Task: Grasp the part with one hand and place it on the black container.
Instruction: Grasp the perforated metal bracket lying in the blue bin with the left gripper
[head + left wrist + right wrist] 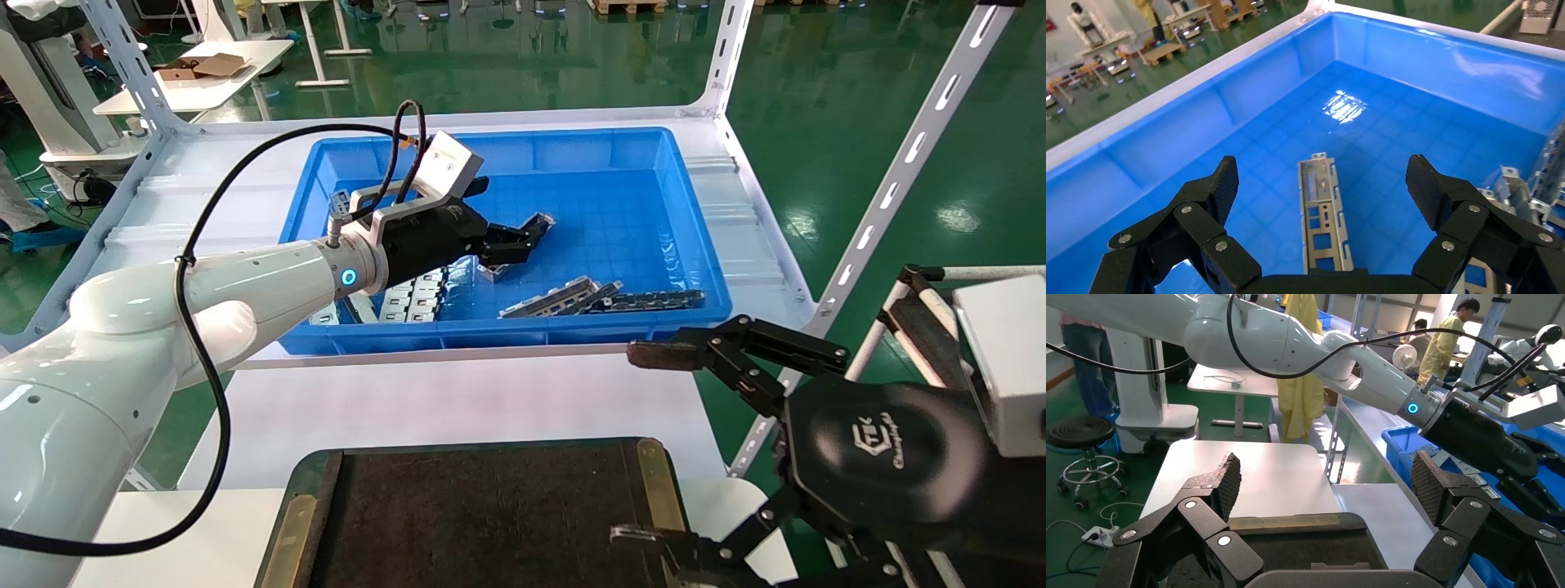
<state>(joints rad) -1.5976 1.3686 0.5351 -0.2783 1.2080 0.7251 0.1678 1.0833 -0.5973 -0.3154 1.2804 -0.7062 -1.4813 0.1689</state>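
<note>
The left gripper (1324, 184) hangs inside the blue bin (654, 143), fingers spread wide and empty, the part (1322, 214) flat on the bin floor between them. Next it should descend and close. The right gripper (645, 445), released too, waits beside the black container (658, 482).
</note>
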